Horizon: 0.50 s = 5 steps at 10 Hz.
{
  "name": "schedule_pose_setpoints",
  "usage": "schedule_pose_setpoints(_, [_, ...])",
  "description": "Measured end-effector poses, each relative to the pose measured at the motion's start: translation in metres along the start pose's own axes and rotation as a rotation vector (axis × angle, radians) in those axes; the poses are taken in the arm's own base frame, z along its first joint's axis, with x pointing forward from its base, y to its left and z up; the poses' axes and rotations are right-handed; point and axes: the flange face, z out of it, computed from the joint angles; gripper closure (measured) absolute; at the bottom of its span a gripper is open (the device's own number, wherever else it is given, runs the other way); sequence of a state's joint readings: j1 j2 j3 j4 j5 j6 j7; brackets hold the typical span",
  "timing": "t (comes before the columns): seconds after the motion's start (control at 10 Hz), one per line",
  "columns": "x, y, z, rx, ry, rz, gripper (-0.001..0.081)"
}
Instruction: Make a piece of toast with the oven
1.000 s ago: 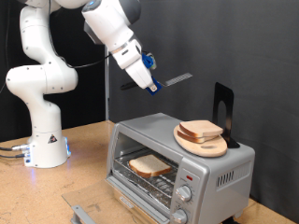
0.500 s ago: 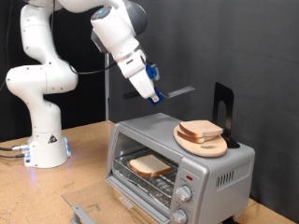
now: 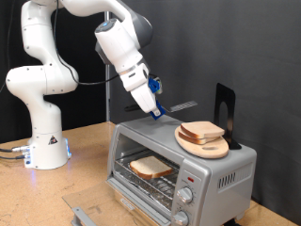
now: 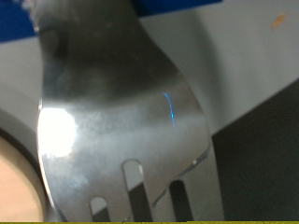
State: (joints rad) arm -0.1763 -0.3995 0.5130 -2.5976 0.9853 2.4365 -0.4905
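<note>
The piece of toast point(image 3: 150, 168) lies flat on the wire rack inside the oven point(image 3: 212, 174), whose glass door point(image 3: 94, 205) hangs open. My gripper point(image 3: 155, 110) is above the oven's top, towards the exterior view's left, and is shut on a flat metal fork-like utensil point(image 3: 182, 105) that points towards the exterior view's right. The utensil hovers a little above the oven's top, apart from it. In the wrist view the utensil's slotted blade point(image 4: 121, 112) fills the picture; the blue fingers show along the top edge.
A round wooden board point(image 3: 203, 146) with a pile of bread slices point(image 3: 202, 131) sits on the oven's top at the exterior view's right. A black upright stand point(image 3: 225, 111) is behind it. The robot's white base point(image 3: 42, 141) stands on the wooden table at the left.
The arm has lowered the gripper and the utensil towards the oven's top and shifted slightly to the exterior view's right. The toast and the board have not moved.
</note>
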Motion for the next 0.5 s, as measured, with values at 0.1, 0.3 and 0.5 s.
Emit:
schedule_pose_setpoints(0.1, [0.0001,0.0034,0.0038,-0.002,-0.003,-0.001,0.0438])
schedule_pose_setpoints(0.3, [0.0002,0.0084,0.0097,-0.005,-0.007,-0.001,0.0438])
schedule_pose_setpoints(0.5, [0.0004,0.011,0.0126,-0.008,-0.008,0.0,0.0438])
